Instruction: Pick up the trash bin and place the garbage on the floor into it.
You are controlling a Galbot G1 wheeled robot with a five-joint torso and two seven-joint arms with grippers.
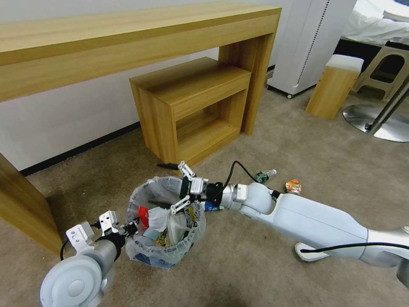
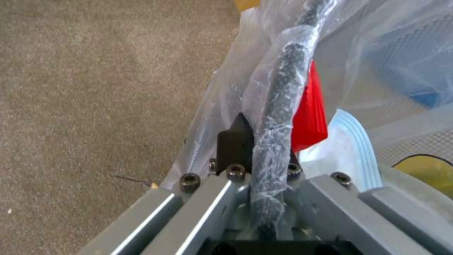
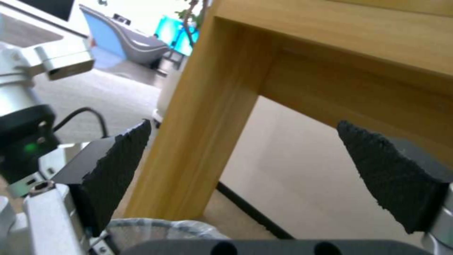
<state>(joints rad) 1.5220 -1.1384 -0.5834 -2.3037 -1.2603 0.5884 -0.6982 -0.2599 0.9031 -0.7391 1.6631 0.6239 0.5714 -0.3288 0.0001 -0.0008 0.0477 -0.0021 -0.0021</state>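
The trash bin [image 1: 164,221] sits on the beige carpet floor [image 1: 264,264] near the robot, left of centre, its crinkled translucent bag [image 1: 147,194] folded over the rim. Inside lie a crushed red cup [image 1: 143,216], a white wad [image 1: 158,218], a blue mask [image 2: 351,141] and something yellow [image 1: 163,238] low in the pile.

The left claw [image 1: 130,228] is clenched on the bin's near-left rim; in the left wrist view the dark rim [image 2: 283,88], wrapped in plastic, runs between its black pads [image 2: 234,140], with the red cup just beyond.

The right claw [image 1: 183,187] hangs over the bin's far-right side, released and empty. In the right wrist view its two black pads [image 3: 115,166] stand well apart, with the bag's edge showing below them.

Out on the floor to the right, beyond the right arm [image 1: 298,217], lie a small bottle [image 1: 265,175] and an orange can [image 1: 293,186], near each other. A white slipper [image 1: 310,252] peeks out from under the arm on the near side. Just beyond the bin is a low wooden shelf unit [image 1: 191,106]. That unit is tucked under a long wooden bench [image 1: 128,38] against the wall.
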